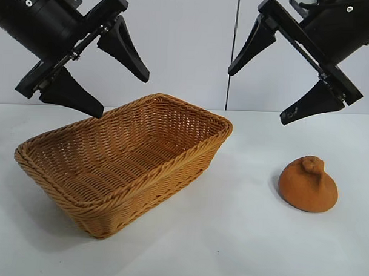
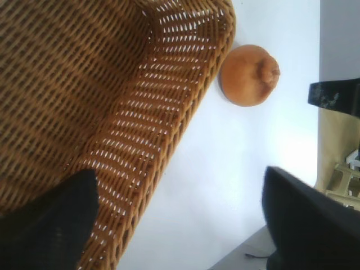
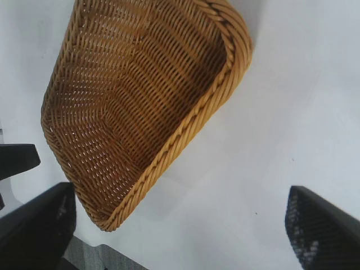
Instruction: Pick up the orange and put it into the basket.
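The orange [image 1: 308, 185] is a matte orange-brown lump with a knob on top. It sits on the white table at the right, apart from the basket. It also shows in the left wrist view [image 2: 248, 75]. The honey-tan wicker basket [image 1: 190, 159] lies at the centre-left, with nothing in it; it also shows in the left wrist view [image 2: 185, 107] and the right wrist view [image 3: 185, 132]. My left gripper [image 1: 111, 88] hangs open above the basket's far left rim. My right gripper [image 1: 267, 90] hangs open in the air above the table, up and to the left of the orange.
A white wall with a dark vertical seam [image 1: 234, 49] stands behind the table [image 1: 241, 237]. White tabletop lies between the basket and the orange.
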`<state>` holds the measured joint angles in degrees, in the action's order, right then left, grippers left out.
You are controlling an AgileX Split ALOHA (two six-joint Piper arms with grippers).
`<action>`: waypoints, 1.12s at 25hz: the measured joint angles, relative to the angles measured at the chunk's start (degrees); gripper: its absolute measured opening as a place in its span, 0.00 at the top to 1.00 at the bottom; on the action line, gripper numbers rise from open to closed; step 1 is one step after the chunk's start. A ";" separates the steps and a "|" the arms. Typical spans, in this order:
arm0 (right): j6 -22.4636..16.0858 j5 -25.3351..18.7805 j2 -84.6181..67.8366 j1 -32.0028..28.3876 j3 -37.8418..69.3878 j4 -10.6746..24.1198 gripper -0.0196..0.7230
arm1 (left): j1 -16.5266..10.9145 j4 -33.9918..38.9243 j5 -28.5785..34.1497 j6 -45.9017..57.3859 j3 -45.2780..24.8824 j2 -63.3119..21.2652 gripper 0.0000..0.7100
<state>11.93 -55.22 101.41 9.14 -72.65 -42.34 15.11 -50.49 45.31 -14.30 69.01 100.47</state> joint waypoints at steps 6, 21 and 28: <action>0.08 0.00 0.00 0.00 0.00 0.00 0.04 | 0.00 0.00 -1.48 0.00 0.00 0.00 0.20; 1.04 -0.23 0.00 0.00 0.00 0.17 0.04 | -0.66 20.46 5.68 26.59 -0.49 -12.06 0.20; 1.04 -0.71 0.00 0.00 0.00 0.22 0.04 | -0.41 31.91 5.95 49.20 -4.37 -14.61 0.20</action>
<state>12.97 -55.93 101.41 9.14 -72.65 -42.12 14.70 -18.58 51.26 34.90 64.64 85.85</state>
